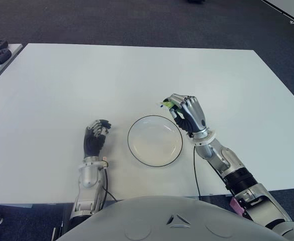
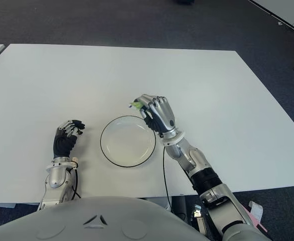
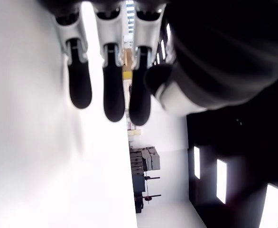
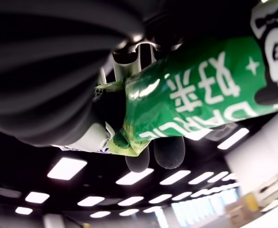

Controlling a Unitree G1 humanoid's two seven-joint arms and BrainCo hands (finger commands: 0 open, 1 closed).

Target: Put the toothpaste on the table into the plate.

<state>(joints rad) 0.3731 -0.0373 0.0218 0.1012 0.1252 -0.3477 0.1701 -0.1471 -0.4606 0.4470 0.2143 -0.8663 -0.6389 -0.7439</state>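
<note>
Right wrist view shows the right hand (image 1: 187, 114) curled tight around the green toothpaste tube (image 4: 196, 95), at two o'clock of the round white plate (image 1: 137, 150); the left hand (image 1: 94, 138), open, shows at nine o'clock.

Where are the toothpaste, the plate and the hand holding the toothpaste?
toothpaste (image 4: 196, 95): right wrist view, green tube body.
plate (image 1: 137, 150): left eye view, bare inside near its left rim.
right hand (image 1: 189, 113): left eye view, back of hand.

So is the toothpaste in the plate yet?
No. The right hand grips the toothpaste beside the plate's rim; the plate is empty.
</note>
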